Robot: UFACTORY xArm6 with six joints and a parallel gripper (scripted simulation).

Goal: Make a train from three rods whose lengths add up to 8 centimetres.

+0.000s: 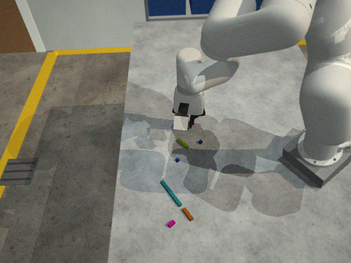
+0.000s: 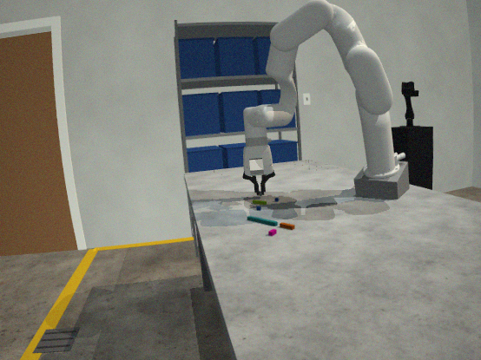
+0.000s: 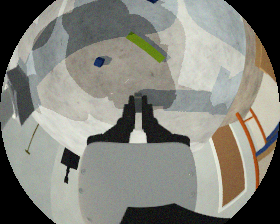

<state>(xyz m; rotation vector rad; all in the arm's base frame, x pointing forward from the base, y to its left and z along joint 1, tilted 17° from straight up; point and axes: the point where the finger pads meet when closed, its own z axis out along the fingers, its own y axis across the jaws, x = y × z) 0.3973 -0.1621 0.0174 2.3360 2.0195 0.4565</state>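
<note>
My gripper (image 1: 190, 128) (image 2: 260, 193) (image 3: 138, 102) is nearly closed, its tips low over the table. A small grey piece (image 3: 138, 103), seemingly the grey rod, is between its fingertips; the top and exterior views barely show it. The lime rod (image 1: 182, 143) (image 2: 260, 202) (image 3: 145, 47) lies flat just in front of the gripper. One blue rod (image 1: 200, 142) (image 2: 277, 199) (image 3: 99, 62) lies nearer the arm's base; the other blue rod (image 1: 177, 160) (image 2: 258, 208) (image 3: 152, 1) lies beyond the lime rod. The orange rod (image 1: 187, 213) (image 2: 286, 225) and magenta rod (image 1: 171, 224) (image 2: 272, 232) lie farther forward, apart.
The turquoise rod (image 1: 171, 193) (image 2: 262, 221) lies between the farther blue rod and the orange rod, its near end a small gap from the orange rod. The arm's base (image 1: 304, 168) (image 2: 381, 185) stands at the right. The table's left edge runs beside the rods in the top view.
</note>
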